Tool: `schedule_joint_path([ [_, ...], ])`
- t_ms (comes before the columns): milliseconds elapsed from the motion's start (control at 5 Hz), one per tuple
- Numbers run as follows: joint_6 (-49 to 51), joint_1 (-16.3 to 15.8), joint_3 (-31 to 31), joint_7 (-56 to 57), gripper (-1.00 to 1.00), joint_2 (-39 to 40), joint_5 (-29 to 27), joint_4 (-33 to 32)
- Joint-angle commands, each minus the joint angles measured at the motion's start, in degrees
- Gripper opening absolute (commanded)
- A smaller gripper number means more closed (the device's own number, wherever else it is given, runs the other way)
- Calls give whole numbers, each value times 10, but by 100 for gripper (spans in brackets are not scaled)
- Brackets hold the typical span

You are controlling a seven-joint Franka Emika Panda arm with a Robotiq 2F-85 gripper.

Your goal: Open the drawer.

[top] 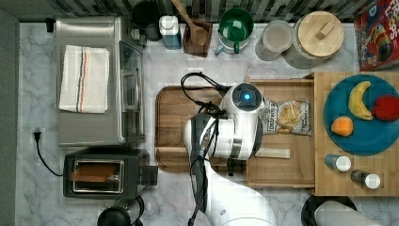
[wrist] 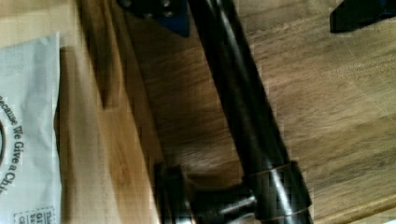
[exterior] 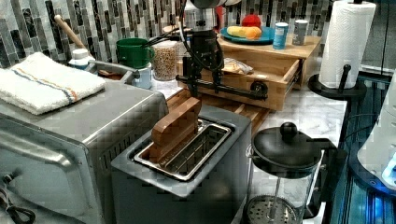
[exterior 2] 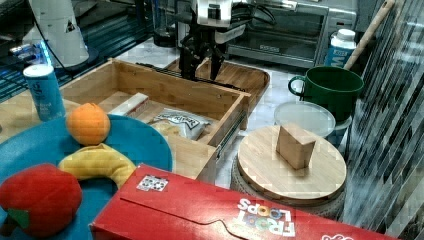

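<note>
drawer (exterior 2: pixel 165 95) stands pulled out over the brown tray (exterior 2: pixel 245 76), chip bag (exterior 2: pixel 181 123) inside, pincer (exterior 2: pixel 201 62) spread astride its handle (exterior: pixel 224 88).

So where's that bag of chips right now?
The bag of chips lies inside the pulled-out drawer, in the top view just right of the robot's arm and left of the blue plate of fruit.

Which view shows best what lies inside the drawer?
The top view: it looks straight down into the drawer, showing the chip bag and a pale flat stick. The right view shows both at an angle. The left view shows a bit of the bag, the wrist view its edge.
</note>
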State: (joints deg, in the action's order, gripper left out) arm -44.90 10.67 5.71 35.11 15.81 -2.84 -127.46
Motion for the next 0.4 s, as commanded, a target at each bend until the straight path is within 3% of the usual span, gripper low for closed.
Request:
schedule_joint_path([
  [200, 18, -48, 52, -38, 100, -20, -26, 8],
  [400, 18, -47, 53, -38, 100, -20, -25, 8],
])
